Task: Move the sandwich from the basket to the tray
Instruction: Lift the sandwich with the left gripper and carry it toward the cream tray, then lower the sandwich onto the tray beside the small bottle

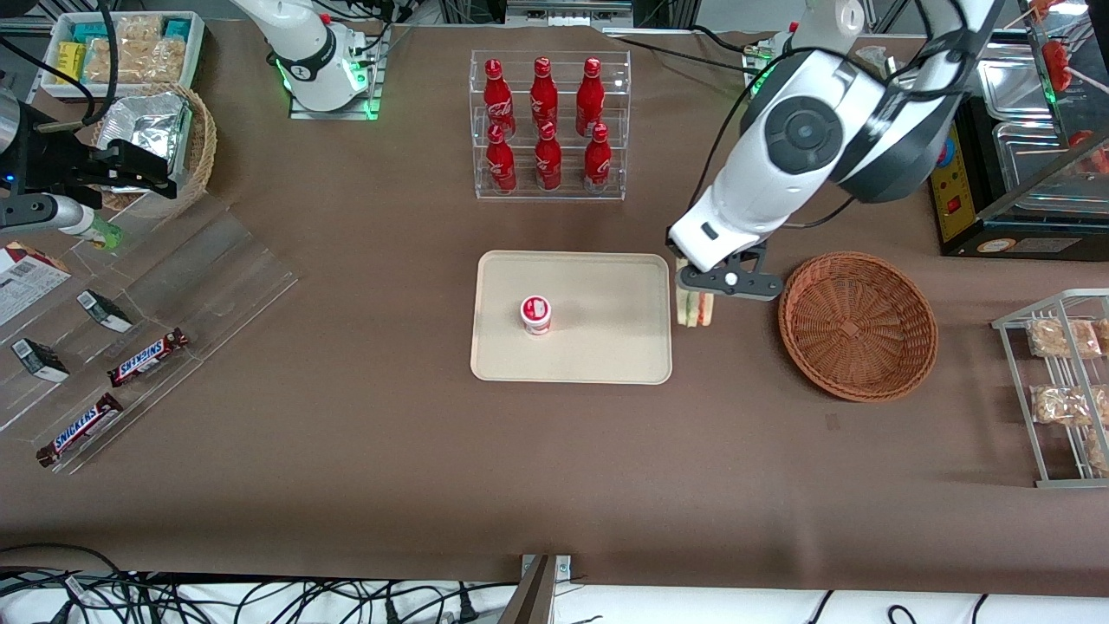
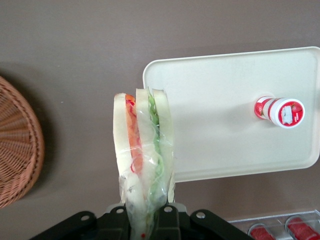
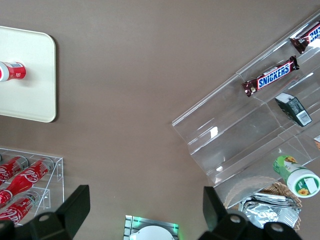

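Observation:
My left gripper (image 1: 696,293) is shut on the sandwich (image 1: 694,308), a wedge of white bread with green and pink-red filling in clear wrap. It holds the sandwich in the air between the reddish-brown wicker basket (image 1: 858,325) and the cream tray (image 1: 573,316), just at the tray's edge nearest the basket. The basket holds nothing. In the left wrist view the sandwich (image 2: 144,155) hangs from the gripper (image 2: 146,220) beside the tray's corner (image 2: 165,75), with the basket's rim (image 2: 20,145) off to one side.
A small red-and-white cup (image 1: 535,314) stands on the tray. A clear rack of red bottles (image 1: 548,126) stands farther from the front camera than the tray. A wire rack of bagged snacks (image 1: 1064,381) is toward the working arm's end; clear shelves with Snickers bars (image 1: 147,357) toward the parked arm's.

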You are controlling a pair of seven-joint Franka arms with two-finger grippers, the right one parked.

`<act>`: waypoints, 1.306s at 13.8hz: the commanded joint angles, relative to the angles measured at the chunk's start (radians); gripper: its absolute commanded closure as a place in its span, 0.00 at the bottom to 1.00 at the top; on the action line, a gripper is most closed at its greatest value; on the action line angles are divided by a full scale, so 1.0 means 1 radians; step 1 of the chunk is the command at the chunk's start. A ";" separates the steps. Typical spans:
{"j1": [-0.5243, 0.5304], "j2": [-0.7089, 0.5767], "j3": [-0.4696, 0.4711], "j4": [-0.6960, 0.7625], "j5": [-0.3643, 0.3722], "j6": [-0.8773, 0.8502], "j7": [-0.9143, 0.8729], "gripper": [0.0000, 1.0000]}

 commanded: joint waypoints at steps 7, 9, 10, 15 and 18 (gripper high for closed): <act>-0.115 0.263 -0.001 0.023 0.198 0.159 -0.193 1.00; -0.129 0.305 0.004 0.023 0.221 0.202 -0.218 1.00; -0.134 0.323 0.004 0.023 0.242 0.210 -0.230 0.98; -0.143 0.372 0.004 0.023 0.281 0.229 -0.258 0.86; -0.143 0.385 0.006 0.023 0.281 0.237 -0.259 0.63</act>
